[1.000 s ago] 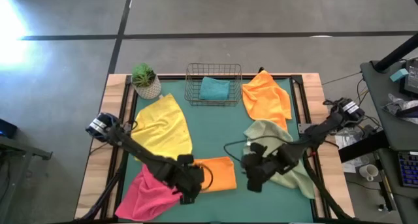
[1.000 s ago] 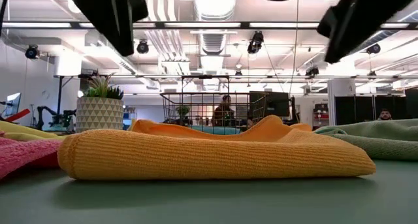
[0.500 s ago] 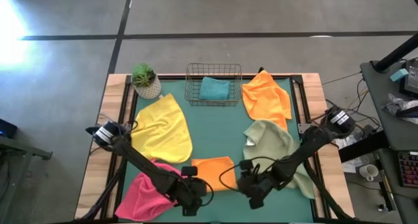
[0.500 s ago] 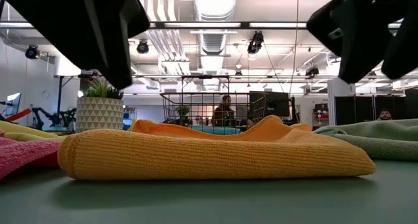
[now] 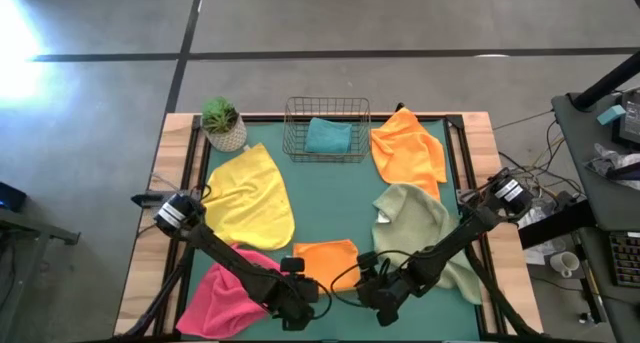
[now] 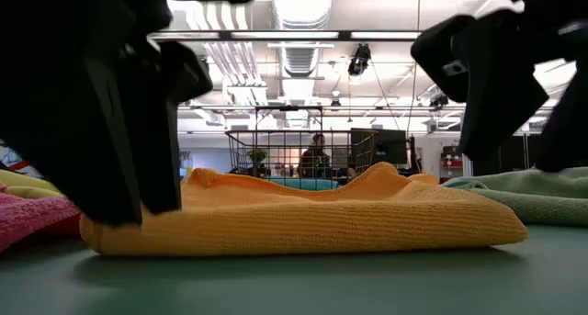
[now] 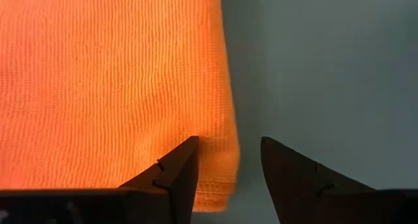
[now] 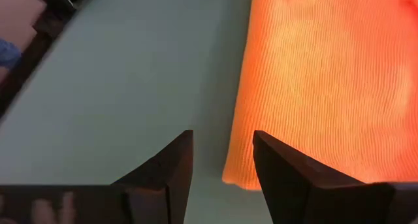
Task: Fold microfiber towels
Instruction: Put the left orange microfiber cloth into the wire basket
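Observation:
A folded orange towel (image 5: 325, 263) lies flat near the table's front edge. My left gripper (image 5: 302, 299) hangs open just above its near left corner (image 7: 221, 185), one finger over the cloth and one over the bare table. My right gripper (image 5: 374, 297) hangs open at the near right corner (image 8: 236, 177), its fingers either side of that corner. In the low view the left gripper (image 6: 119, 140) covers the towel's left end, and the right gripper (image 6: 514, 85) is higher, at the right end. Neither plainly touches the cloth.
Spread loosely on the table lie a yellow towel (image 5: 250, 198), a pink one (image 5: 225, 288), a second orange one (image 5: 410, 148) and a sage green one (image 5: 420, 228). A wire basket (image 5: 295, 153) at the back holds a teal towel (image 5: 328, 135). A potted plant (image 5: 222, 123) stands far left.
Both grippers have come down and toward the table's near edge, ending at the folded orange towel's two near corners. The right gripper has also rolled about its own line. Both stayed open. The towel has not moved.

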Robot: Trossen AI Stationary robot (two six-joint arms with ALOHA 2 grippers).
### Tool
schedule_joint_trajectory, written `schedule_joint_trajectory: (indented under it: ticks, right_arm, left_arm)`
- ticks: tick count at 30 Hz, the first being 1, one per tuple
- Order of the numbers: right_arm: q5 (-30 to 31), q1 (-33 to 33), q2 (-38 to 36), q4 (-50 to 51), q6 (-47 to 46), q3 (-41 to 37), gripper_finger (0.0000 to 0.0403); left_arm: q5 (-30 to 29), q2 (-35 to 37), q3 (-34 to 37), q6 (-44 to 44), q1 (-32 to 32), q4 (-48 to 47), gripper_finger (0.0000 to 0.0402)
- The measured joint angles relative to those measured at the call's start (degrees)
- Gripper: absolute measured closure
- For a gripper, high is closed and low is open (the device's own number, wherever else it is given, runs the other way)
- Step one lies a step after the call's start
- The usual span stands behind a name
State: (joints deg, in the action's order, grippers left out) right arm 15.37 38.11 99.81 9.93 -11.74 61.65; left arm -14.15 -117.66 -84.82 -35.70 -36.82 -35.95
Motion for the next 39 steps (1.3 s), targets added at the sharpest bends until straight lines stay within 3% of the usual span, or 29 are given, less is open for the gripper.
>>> schedule_joint_trajectory:
  ticks: [6,13,23,26,30,37,39]
  right_arm:
    - [0.3,-0.3,3.0,-0.7,-0.7,0.0,0.0252]
    - [5.3,-0.4,4.4,-1.4,-1.7,0.0,0.0252]
    - [5.8,-1.0,6.6,-2.0,-1.4,0.1,0.0253]
    - [5.8,-1.1,6.7,-2.0,-1.7,0.1,0.0258]
    - [4.8,-2.0,6.6,-1.9,-2.0,0.1,0.0282]
    - [3.3,-3.8,6.6,-1.8,-4.9,0.1,0.038]
    - [2.9,-3.8,6.4,-1.7,-5.1,0.1,0.0387]
  left_arm:
    - [-0.9,-1.8,0.0,-1.3,0.1,0.0,0.0252]
    - [-1.8,-1.8,0.6,-5.9,0.6,0.1,0.0259]
    - [-3.9,-2.1,0.7,-3.7,1.2,-0.7,0.038]
    - [-4.2,-2.1,0.7,-2.9,1.3,-0.6,0.0394]
    - [-4.1,-2.1,0.7,-2.7,1.5,-0.5,0.0395]
    - [-3.9,-2.1,0.5,-2.5,1.5,-0.6,0.0399]
    - [-3.1,-2.0,0.3,-2.4,1.7,-1.0,0.0399]
